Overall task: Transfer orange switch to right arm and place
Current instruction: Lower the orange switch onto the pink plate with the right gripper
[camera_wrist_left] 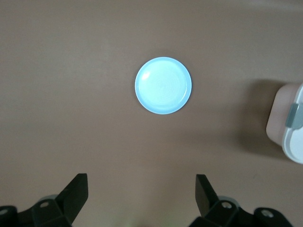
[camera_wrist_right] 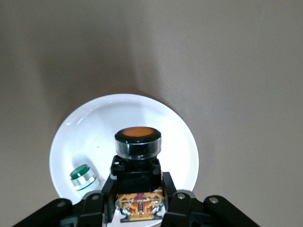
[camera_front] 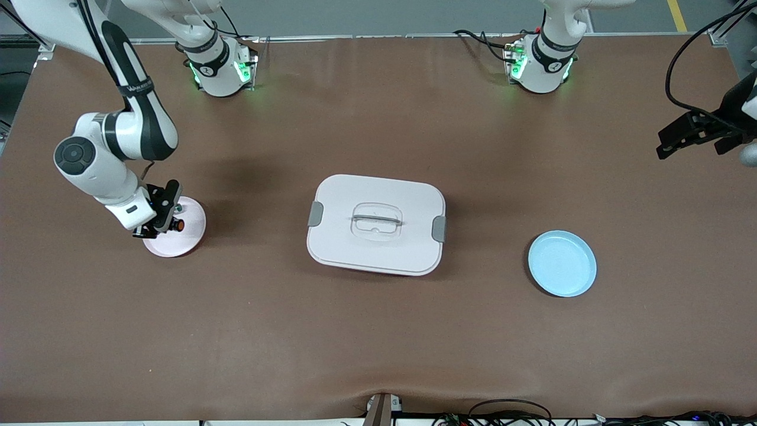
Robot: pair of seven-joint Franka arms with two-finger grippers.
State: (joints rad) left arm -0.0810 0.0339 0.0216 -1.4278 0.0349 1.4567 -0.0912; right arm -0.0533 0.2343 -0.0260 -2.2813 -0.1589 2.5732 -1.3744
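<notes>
My right gripper (camera_front: 164, 221) is shut on the orange switch (camera_front: 178, 225), a stubby black body with a round orange cap. It holds the switch low over a white plate (camera_front: 190, 238) at the right arm's end of the table. In the right wrist view the fingers (camera_wrist_right: 106, 189) clamp the black body of the switch (camera_wrist_right: 138, 140), cap pointing away, over the plate (camera_wrist_right: 94, 127). Whether the switch touches the plate I cannot tell. My left gripper (camera_front: 691, 137) hangs open and empty, high over the left arm's end of the table; the left gripper (camera_wrist_left: 142, 194) holds nothing in its wrist view either.
A small green-capped button (camera_wrist_right: 83, 176) lies on the white plate beside the switch. A white lidded box (camera_front: 376, 223) with grey latches sits mid-table. A light blue plate (camera_front: 562, 263) lies nearer the left arm's end; the blue plate (camera_wrist_left: 163, 85) also shows under the left gripper.
</notes>
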